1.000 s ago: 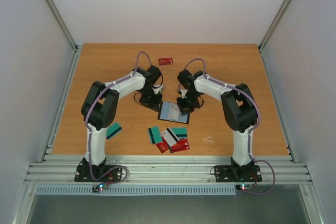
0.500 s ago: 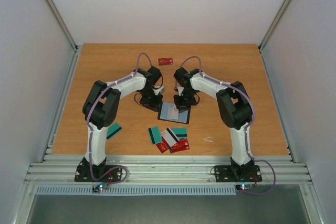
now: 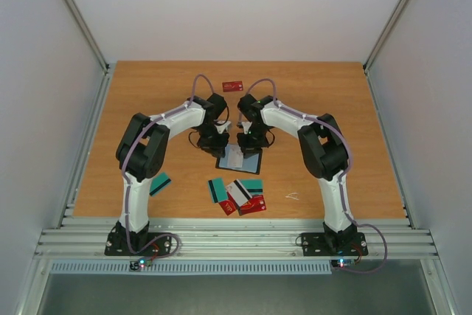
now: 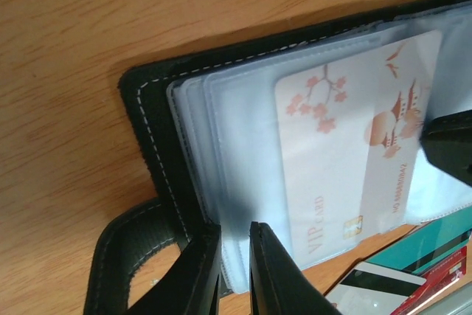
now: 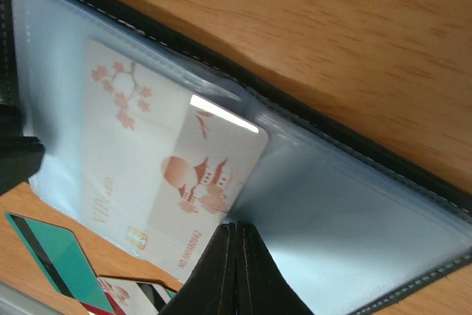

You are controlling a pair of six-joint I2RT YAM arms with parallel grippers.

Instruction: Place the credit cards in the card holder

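Right claw, fingers together, sits at the card's near edge; the card lies half-sleeved in the holder mid-bench, reaching toward the left claw, part open over the holder's edge.

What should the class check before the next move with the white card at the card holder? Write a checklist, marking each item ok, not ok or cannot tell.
1. The card holder lies open on the table: ok.
2. The left gripper is part open over the holder's edge: ok.
3. The right gripper is shut, with its tips at the white card: ok.
4. White card fully inside the clear sleeve: not ok, one end sticks out.
5. Loose cards lie uncovered near the holder, ready for later picks: ok.
6. Sleeve deep enough to take the whole card: cannot tell.
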